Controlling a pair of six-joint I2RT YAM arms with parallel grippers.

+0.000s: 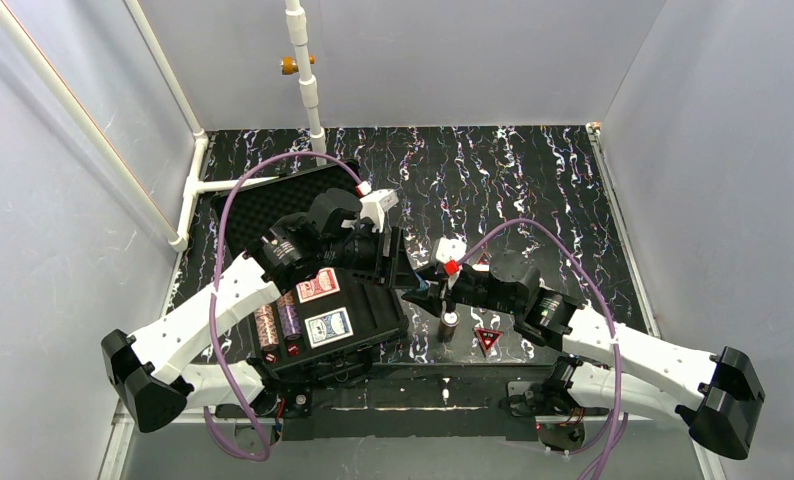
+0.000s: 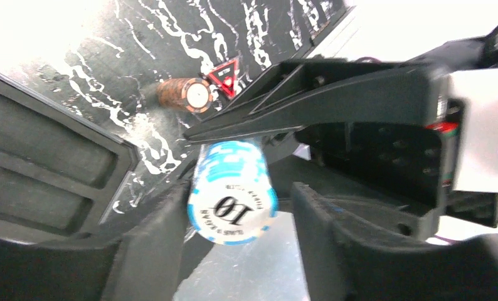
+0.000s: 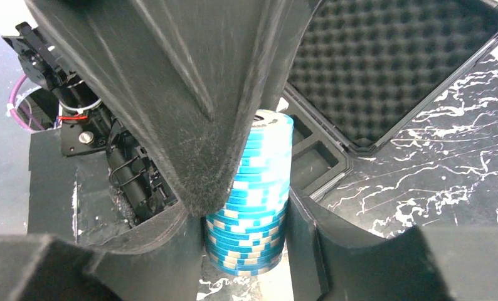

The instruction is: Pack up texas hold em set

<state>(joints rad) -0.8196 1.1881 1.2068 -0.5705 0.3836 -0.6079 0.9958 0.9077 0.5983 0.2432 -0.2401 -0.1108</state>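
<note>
1. Blue-white plastic: the chip stack (image 2: 233, 194) hangs clear of the table at centre frame in the top view. It is just right of the black case (image 1: 378, 322), where the two grippers meet nose to nose.
2. Long axis: we read it as running along the line from one gripper to the other, roughly left-right in the top view. The "10" face points back at the left wrist camera.
3. Right gripper (image 3: 246, 216): its fingers flank the stack's sides and look to touch on both, so we call it clasping the stack.
4. Left gripper (image 2: 234, 216): one finger is against the stack and there is a sliver of light beside the other. We call it slack, not gripping.
5. Chip rows (image 1: 278, 325) in the tray lie up-down in the top view, across this stack's axis. We judge a turn is needed before it will seat. The left arm is nearer the case.
6. Copper discs (image 1: 450, 320) and the red triangle (image 1: 488, 340) sit on the table at lower centre, unpacked.
</note>
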